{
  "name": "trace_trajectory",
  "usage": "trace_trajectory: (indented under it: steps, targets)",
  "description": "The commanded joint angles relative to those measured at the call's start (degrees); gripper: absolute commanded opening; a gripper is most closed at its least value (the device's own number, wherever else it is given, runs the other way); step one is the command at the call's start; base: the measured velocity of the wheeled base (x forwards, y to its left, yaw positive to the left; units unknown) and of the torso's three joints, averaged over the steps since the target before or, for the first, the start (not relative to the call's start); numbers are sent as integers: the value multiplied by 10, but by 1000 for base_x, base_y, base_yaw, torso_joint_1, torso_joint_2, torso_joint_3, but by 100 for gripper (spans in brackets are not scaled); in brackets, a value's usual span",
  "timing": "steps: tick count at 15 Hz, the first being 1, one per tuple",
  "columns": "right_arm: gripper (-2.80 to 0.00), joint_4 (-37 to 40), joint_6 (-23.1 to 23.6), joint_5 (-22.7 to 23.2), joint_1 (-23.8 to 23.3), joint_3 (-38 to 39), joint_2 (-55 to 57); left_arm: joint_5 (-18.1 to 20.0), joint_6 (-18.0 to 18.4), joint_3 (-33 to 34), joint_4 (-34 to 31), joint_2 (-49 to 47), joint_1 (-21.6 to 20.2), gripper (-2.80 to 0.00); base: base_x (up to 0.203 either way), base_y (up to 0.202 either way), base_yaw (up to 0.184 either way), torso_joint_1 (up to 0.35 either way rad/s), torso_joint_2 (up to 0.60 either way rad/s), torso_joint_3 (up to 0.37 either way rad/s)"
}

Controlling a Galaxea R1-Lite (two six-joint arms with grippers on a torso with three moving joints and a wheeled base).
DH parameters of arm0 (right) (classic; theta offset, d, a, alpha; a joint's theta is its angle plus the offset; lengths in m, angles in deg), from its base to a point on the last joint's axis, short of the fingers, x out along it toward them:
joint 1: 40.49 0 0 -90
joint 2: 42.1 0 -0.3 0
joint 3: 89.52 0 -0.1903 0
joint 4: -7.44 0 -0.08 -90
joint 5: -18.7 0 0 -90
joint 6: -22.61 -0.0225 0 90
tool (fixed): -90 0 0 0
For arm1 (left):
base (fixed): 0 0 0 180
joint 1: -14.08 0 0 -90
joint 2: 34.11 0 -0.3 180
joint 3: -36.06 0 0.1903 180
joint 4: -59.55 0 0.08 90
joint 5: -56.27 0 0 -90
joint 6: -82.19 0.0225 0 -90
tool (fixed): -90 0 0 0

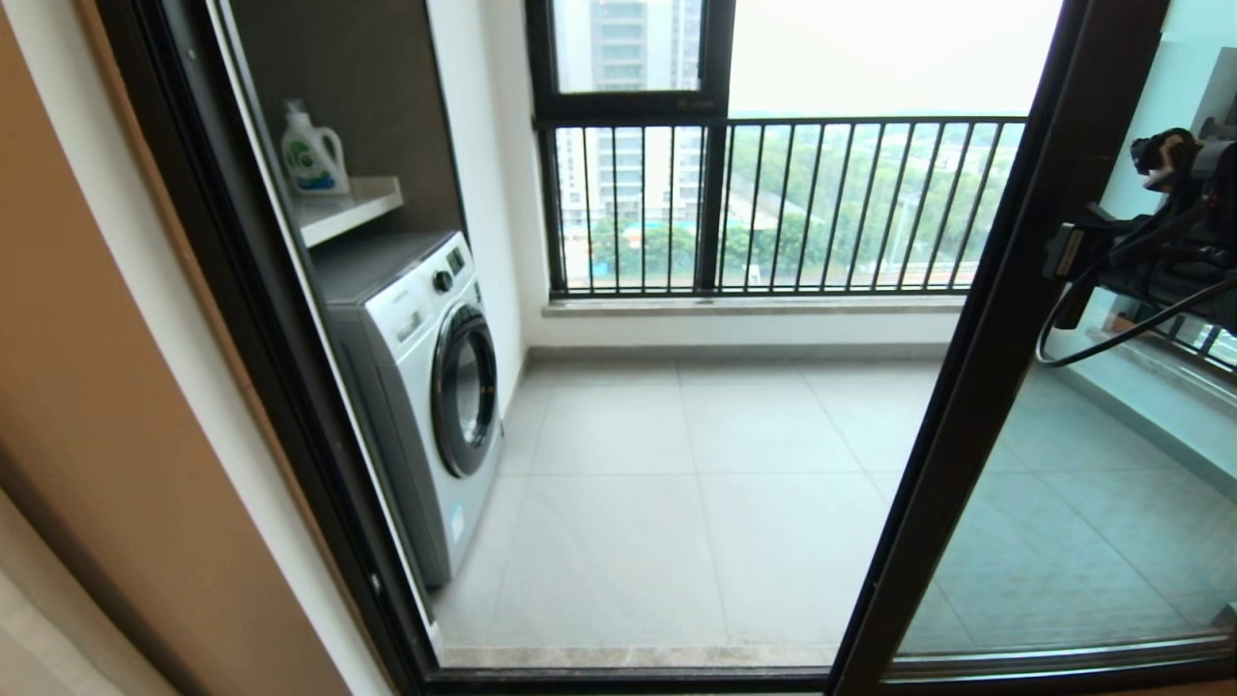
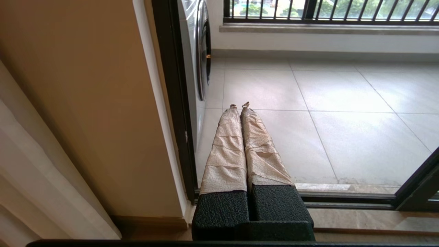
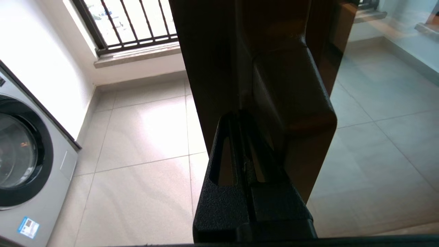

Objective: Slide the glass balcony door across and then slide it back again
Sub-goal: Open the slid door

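Note:
The glass balcony door [image 1: 986, 387] stands slid to the right, its dark brown upright slanting down the head view, with the opening to its left. My right gripper [image 3: 240, 115] is shut with nothing between its fingers, and its tips rest against that upright [image 3: 209, 68] right beside the slim dark handle [image 3: 295, 103]. The right arm [image 1: 1160, 222] shows at the right edge, level with the upright. My left gripper [image 2: 240, 104] is shut, its tape-wrapped fingers [image 2: 226, 144] pointing low over the door track towards the balcony floor. The door's bottom corner [image 2: 418, 185] shows to its right.
A washing machine [image 1: 425, 387] stands inside the opening on the left, under a shelf holding a detergent bottle [image 1: 311, 155]. The black-framed window with railing bars [image 1: 773, 203] closes the balcony's far side. The fixed door jamb [image 1: 261, 319] and a beige wall are at the left.

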Motion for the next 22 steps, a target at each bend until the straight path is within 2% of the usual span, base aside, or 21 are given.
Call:
trace_trajectory:
  steps: [1,17,22]
  targets:
    - [-280,-2,5,4,-8,-3,4,0,0,0,0,-1,0,-280,0,0,0,0,0,0]
    - [-280,-2,23,17,-75,-25,41,0,0,0,0,-1,0,-280,0,0,0,0,0,0]
    - [-280,-2,23,25,-74,-21,36,0,0,0,0,-1,0,-280,0,0,0,0,0,0]
